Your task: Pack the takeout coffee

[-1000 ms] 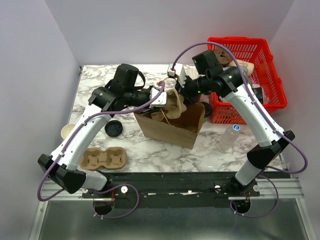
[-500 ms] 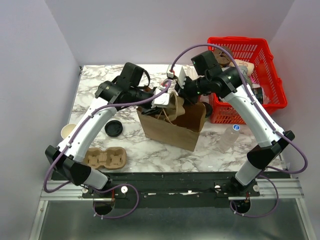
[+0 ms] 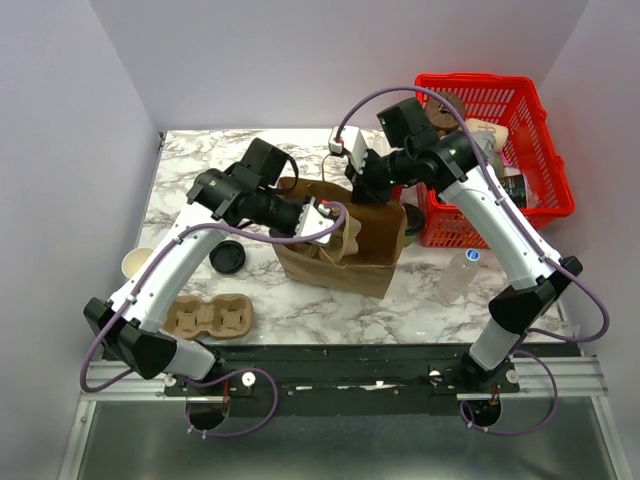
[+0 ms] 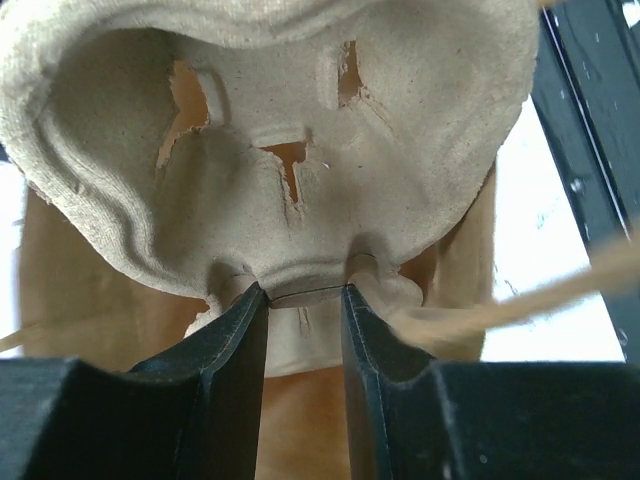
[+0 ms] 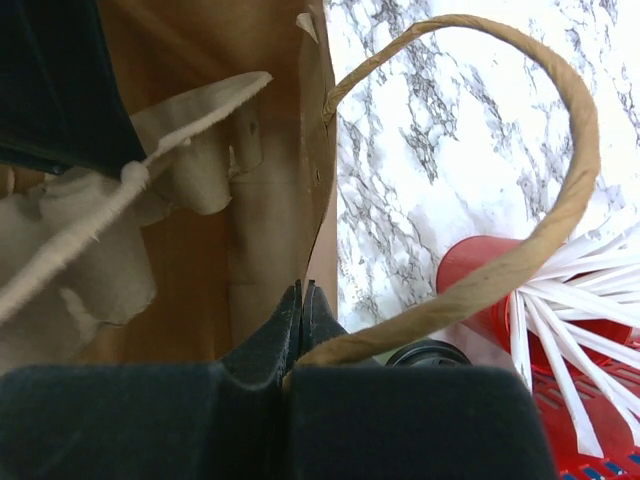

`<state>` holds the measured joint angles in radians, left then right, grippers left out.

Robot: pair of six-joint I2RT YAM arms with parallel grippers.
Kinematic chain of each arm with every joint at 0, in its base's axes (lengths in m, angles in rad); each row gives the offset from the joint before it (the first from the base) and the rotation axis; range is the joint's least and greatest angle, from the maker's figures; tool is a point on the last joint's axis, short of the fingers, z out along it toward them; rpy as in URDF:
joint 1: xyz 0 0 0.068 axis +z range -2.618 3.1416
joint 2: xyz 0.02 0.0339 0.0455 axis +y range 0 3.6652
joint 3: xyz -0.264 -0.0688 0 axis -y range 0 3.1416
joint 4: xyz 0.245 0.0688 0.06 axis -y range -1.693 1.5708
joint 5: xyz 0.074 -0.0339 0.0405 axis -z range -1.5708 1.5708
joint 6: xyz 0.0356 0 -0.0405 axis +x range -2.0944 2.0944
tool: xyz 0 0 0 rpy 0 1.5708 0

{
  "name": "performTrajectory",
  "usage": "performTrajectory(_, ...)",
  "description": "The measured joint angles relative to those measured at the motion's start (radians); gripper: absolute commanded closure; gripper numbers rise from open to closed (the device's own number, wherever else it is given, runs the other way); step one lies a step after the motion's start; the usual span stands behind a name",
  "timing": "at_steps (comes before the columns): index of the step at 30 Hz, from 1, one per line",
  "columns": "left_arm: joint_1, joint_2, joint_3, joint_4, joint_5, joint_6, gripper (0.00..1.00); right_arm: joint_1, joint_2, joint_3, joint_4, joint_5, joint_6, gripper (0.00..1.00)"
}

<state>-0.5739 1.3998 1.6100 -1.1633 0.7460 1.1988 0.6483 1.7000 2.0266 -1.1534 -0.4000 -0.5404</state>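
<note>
from the top view, the takeout coffee (image 3: 227, 257) stands on the table at 3 o'clock of the paper bag (image 3: 350, 262), right beside it. its black lid and a little of its green wall show, but you cannot judge whether it is full. treat it as light but crushable: the paper wall probably gives under a hard pinch and the lid looks slick and could pop off. so i'd take it around the wall just below the rim, gently, and keep it upright. the left gripper (image 3: 318, 213) reaches into the bag's mouth from 9 o'clock and the right gripper (image 3: 362, 188) sits at the bag's 12 o'clock edge; their fingertips are hidden here. in the left wrist view, your left jaws are closed down onto the rim of a pulp cup carrier (image 4: 300, 140), gapped only by its thickness; no coffee appears. in the right wrist view, your right jaws are pinched fully together on the bag's wall, the handle (image 5: 560, 190) looping away toward 2 o'clock. a dark round thing (image 5: 428, 352) beside the red cup (image 5: 478, 285) is cut off; it is the coffee's lid.
</note>
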Motion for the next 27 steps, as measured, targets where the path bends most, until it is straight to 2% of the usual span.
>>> performTrajectory(6,-0.058,0.074,0.074,-0.059,-0.116,0.006,1.0,0.014,0.05,0.074,0.0,-0.003,-0.003,0.99)
performTrajectory(14,-0.106,0.209,0.301,-0.15,-0.254,0.01,1.0,0.043,0.055,0.08,-0.001,-0.003,0.015,0.99)
performTrajectory(22,-0.142,0.214,0.333,-0.172,-0.421,0.034,1.0,0.039,0.029,0.079,-0.024,-0.003,0.021,0.99)
performTrajectory(27,-0.159,0.229,0.375,-0.188,-0.469,0.059,1.0,0.037,0.01,0.075,-0.023,-0.004,0.022,0.99)
